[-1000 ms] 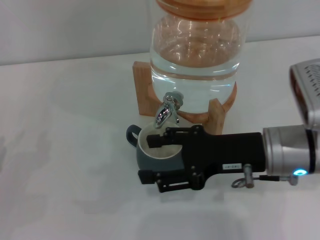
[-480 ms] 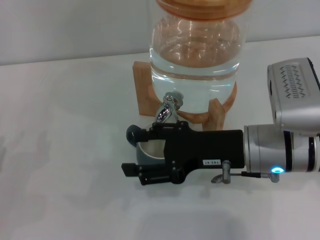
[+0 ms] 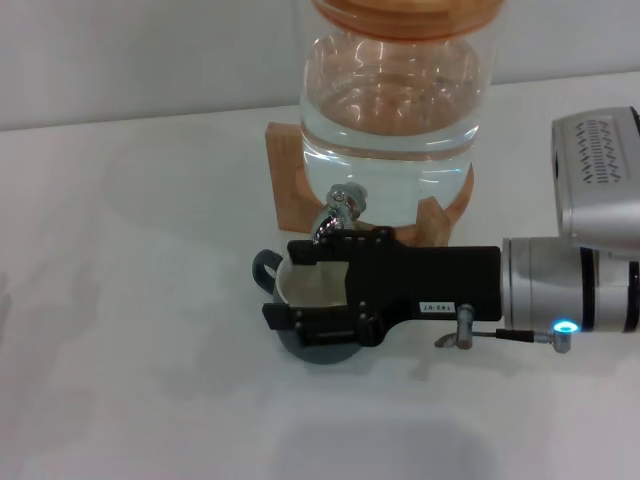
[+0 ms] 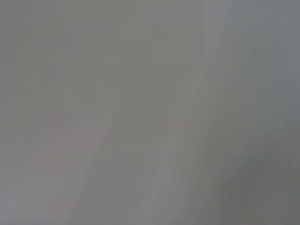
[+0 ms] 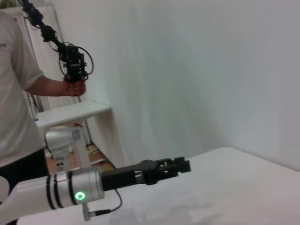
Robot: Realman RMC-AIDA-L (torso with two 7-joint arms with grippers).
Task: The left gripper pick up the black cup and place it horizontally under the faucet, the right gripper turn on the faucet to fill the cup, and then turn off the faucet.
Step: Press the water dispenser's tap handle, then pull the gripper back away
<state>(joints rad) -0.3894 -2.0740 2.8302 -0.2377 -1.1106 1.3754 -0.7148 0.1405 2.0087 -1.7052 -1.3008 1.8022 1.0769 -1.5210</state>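
The black cup (image 3: 320, 352) stands upright on the white table, cream inside showing, its loop handle (image 3: 265, 266) pointing left. It sits just below the spout of the chrome faucet (image 3: 340, 207). My right gripper (image 3: 283, 283), black with a white label, hovers over the cup. It is open, one finger (image 3: 310, 250) right at the faucet's spout, the other (image 3: 290, 318) over the cup's near rim. My left gripper (image 5: 180, 165) shows only in the right wrist view, held out above the table away from the cup. The left wrist view is a grey blur.
The big glass jar (image 3: 390, 110) of water sits on a wooden stand (image 3: 285, 180) behind the cup. The silver right forearm (image 3: 570, 290) reaches in from the right. In the right wrist view a person (image 5: 23, 93) stands beyond the table's edge.
My right gripper slid left over the cup, then came back right and moved farther toward the faucet. The cup has not moved.
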